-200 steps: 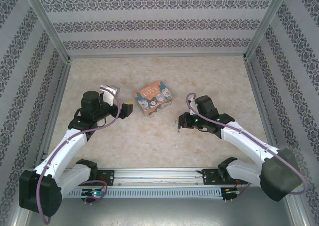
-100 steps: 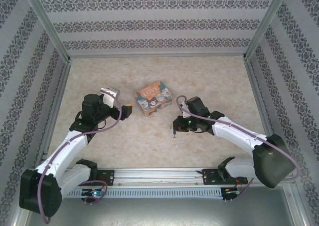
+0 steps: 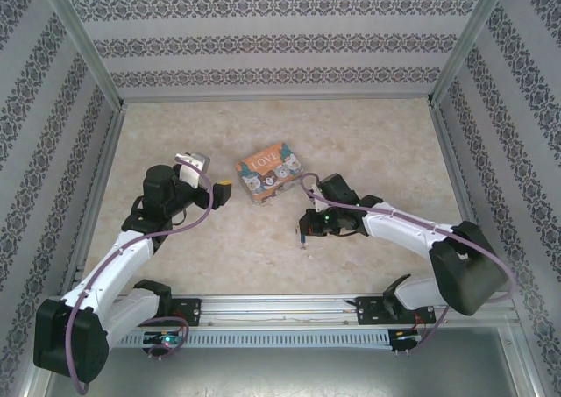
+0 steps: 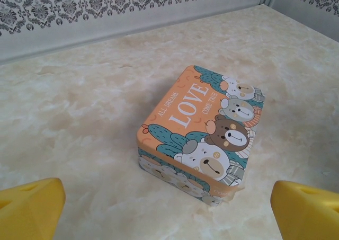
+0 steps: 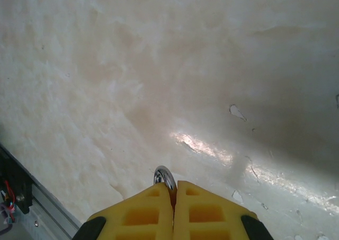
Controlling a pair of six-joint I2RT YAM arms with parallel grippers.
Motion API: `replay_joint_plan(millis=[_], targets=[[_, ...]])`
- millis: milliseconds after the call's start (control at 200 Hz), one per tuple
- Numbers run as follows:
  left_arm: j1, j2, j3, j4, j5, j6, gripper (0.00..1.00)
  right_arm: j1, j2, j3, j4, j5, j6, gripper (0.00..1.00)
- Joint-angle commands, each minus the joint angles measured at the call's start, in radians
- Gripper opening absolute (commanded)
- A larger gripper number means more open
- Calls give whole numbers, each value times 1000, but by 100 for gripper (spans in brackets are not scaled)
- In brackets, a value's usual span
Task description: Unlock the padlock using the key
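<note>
My right gripper (image 3: 307, 225) hovers over the marble table just right of centre. Its yellow fingers (image 5: 148, 208) are pressed shut on the padlock's metal shackle. The silvery ring (image 5: 164, 176) sticks out at the fingertips, and a thin part hangs below in the top view. My left gripper (image 3: 221, 193) is open, its yellow fingertips (image 4: 29, 205) spread wide with nothing between them, facing the tin from the left. The blue-teal padlock hangs from my right gripper.
An orange-and-blue "LOVE" tin (image 3: 270, 174) with cartoon animals (image 4: 204, 131) lies between the arms, its lid closed. Patterned walls and metal posts (image 3: 83, 42) fence in the table. A rail (image 3: 272, 308) runs along the near edge.
The right arm has swung left and slightly nearer, carrying the padlock toward the table's middle below the tin. The left arm has barely moved.
</note>
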Motion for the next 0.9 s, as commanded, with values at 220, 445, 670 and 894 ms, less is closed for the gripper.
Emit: replay_joint_plan(millis=[220, 445, 670, 894], targets=[[13, -10, -13, 37, -9, 23, 99, 20, 111, 39, 47, -52, -20, 0], [11, -5, -13, 37, -6, 23, 99, 26, 163, 23, 94, -52, -5, 0], [12, -6, -10, 33, -5, 26, 99, 33, 202, 20, 125, -34, 0, 0], [11, 0, -9, 35, -6, 25, 99, 36, 223, 17, 140, -16, 0, 0]])
